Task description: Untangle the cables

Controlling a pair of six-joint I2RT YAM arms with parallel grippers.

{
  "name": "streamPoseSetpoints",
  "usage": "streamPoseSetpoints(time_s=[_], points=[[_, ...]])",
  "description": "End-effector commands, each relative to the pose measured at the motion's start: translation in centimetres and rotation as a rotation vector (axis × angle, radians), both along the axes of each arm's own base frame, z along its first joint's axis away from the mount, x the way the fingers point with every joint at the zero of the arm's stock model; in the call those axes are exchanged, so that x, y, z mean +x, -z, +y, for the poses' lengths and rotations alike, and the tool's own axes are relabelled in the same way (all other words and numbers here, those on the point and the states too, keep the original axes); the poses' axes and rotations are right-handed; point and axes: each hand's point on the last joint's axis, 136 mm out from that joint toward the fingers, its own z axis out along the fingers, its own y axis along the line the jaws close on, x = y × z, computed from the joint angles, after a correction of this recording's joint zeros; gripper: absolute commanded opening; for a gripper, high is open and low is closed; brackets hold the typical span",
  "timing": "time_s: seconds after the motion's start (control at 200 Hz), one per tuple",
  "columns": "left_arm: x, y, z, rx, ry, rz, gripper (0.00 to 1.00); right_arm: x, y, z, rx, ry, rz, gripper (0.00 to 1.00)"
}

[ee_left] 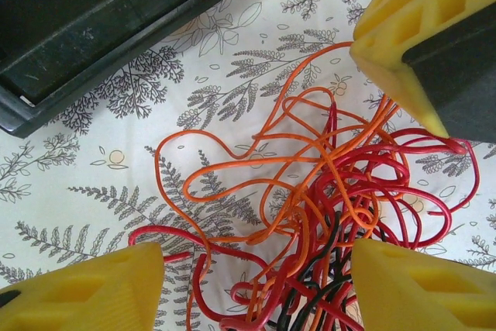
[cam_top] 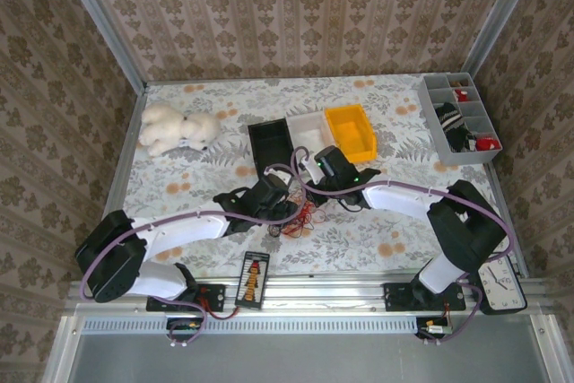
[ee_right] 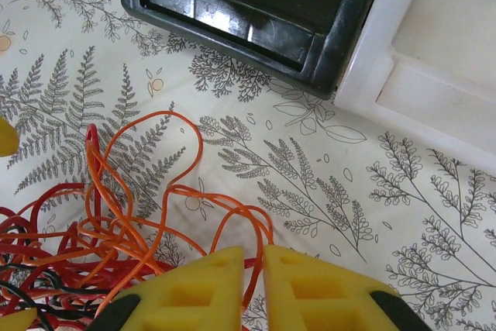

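Patterned wallpaper is seen on three sides of a table (cam_top: 170, 190) covered in a fern-and-flower print. Near its middle, just in front of a black bin (cam_top: 271, 143), the cables (cam_top: 300, 217) are heaped in a loose tangle: orange and red loops, with a few black strands low in the pile. The outermost orange loops are spread on the cloth toward the black bin but are kept apart from it.

Both arms are bent inward over the heap. The left gripper (ee_left: 257, 252) is held wide, with one finger set at each side of the tangle's near part and red and black strands lying in the gap. The right gripper (ee_right: 253, 252) is drawn in to a narrow slit, and an orange strand is seen running down into it – the grip is read as closed on the cables. From the left wrist, one right finger (ee_left: 395, 44) is seen at the heap's upper right edge, its tip touching a red loop.

A white bin (cam_top: 305, 132) is set against the black bin, with a yellow bin (cam_top: 352, 132) just beside it. A plush toy (cam_top: 178, 128) is laid at the far left, a grey divided tray (cam_top: 429, 114) at the far right, and a clock (cam_top: 502, 284) by the right arm's base
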Motion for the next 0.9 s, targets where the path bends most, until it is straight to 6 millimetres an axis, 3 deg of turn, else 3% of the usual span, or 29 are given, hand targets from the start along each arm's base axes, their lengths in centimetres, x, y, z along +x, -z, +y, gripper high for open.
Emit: streamPoseSetpoints(time_s=[0.0, 0.21, 0.335, 0.455, 0.605, 0.82, 0.895], points=[[-0.4, 1.5, 0.4, 0.036, -0.013, 0.038, 0.64, 0.9, -0.9, 0.2, 0.026, 0.012, -0.01, 0.11], [0.1, 3.3, -0.3, 0.049, -0.01, 0.079, 0.58, 2.1, -2.2, -1.6, 0.008, 0.091, -0.046, 0.03], [1.3, 3.8, -0.3, 0.051, -0.032, 0.075, 0.5, 2.3, -2.4, -2.0, -0.011, 0.109, -0.045, 0.03], [2.4, 4.3, -0.3, 0.082, -0.036, 0.079, 0.33, 2.6, -2.4, -2.1, -0.01, 0.119, -0.056, 0.02], [2.0, 5.2, -0.5, 0.098, -0.017, 0.117, 0.15, 3.3, -2.3, -3.2, -0.019, 0.173, -0.063, 0.0], [2.5, 5.8, 0.6, 0.16, -0.011, 0.071, 0.0, 4.5, -2.0, -4.9, 0.0, 0.28, -0.084, 0.0], [2.9, 5.9, 0.8, 0.184, -0.016, 0.054, 0.0, 5.1, -1.8, -5.5, -0.013, 0.319, -0.096, 0.0]])
